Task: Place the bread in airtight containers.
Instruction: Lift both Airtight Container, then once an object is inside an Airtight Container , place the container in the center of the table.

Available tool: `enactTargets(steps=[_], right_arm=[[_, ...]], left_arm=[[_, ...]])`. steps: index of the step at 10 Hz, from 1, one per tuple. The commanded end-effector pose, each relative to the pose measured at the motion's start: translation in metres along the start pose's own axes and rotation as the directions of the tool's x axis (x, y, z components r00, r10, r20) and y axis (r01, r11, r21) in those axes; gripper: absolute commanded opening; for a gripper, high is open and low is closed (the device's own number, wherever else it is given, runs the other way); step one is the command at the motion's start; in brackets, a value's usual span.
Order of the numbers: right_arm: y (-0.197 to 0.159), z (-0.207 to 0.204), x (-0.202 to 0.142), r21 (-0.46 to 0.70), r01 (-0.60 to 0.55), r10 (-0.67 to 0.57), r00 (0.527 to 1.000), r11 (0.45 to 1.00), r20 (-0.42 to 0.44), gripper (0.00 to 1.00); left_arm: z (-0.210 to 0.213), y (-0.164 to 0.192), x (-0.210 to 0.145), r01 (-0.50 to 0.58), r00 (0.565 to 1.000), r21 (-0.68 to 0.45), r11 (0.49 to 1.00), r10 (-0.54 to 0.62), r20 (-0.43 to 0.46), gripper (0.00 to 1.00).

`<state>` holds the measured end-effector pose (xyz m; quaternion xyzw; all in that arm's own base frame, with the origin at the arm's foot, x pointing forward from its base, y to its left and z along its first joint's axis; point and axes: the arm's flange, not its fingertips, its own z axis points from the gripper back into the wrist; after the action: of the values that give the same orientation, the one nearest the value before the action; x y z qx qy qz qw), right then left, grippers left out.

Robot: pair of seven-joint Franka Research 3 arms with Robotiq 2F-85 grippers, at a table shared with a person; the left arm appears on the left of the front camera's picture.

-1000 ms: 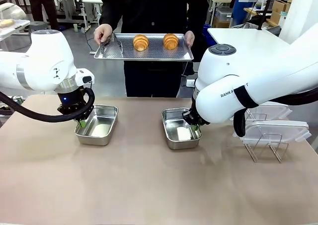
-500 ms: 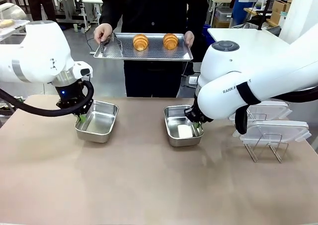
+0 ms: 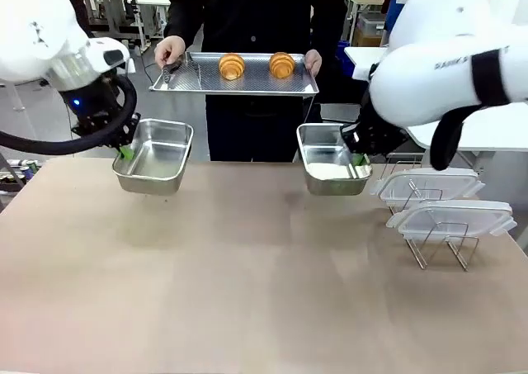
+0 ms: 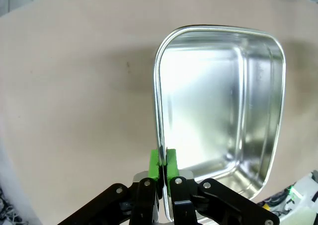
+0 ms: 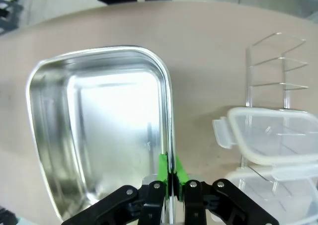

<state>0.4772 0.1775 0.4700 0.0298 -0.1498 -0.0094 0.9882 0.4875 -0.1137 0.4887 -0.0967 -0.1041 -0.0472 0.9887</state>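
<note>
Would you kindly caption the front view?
Left gripper holds the left tub, right gripper the right tub, before a person's tray of croissants.

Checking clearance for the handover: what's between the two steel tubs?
Nothing: in the front view the stretch between the left tub and the right tub is bare table; the person's tray hangs above, farther back.

Front view. We found one short line of dark capital lettering [image 3: 451,62] printed on the white right robot arm [image 3: 429,81]. It was too small and blurred for us to spell out reliably.
</note>
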Motion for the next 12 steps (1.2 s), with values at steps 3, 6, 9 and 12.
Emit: enactTargets(steps=[3, 6, 9, 12], right_arm=[[-0.0216, 0.0147, -0.0102, 0.019, -0.003, 0.003, 1.0, 1.0, -0.008, 0.0], [-0.0165, 0.0149, -0.0055, -0.009, 0.011, -0.011, 1.0, 1.0, -0.006, 0.0], [-0.0165, 0.0149, -0.0055, -0.009, 0.011, -0.011, 1.0, 1.0, -0.006, 0.0], [-0.0165, 0.0149, -0.0055, -0.009, 0.011, -0.011, 1.0, 1.0, -0.006, 0.0]], left_arm=[[0.013, 0.0047, -0.0104, -0.004, 1.0, -0.138, 0.99, 0.007, 0.02, 0.0], [0.0164, -0.0002, -0.0074, -0.01, 1.0, -0.084, 0.996, 0.011, 0.019, 0.0], [0.0164, -0.0002, -0.0074, -0.01, 1.0, -0.084, 0.996, 0.011, 0.019, 0.0], [0.0164, -0.0002, -0.0074, -0.01, 1.0, -0.084, 0.996, 0.011, 0.019, 0.0]])
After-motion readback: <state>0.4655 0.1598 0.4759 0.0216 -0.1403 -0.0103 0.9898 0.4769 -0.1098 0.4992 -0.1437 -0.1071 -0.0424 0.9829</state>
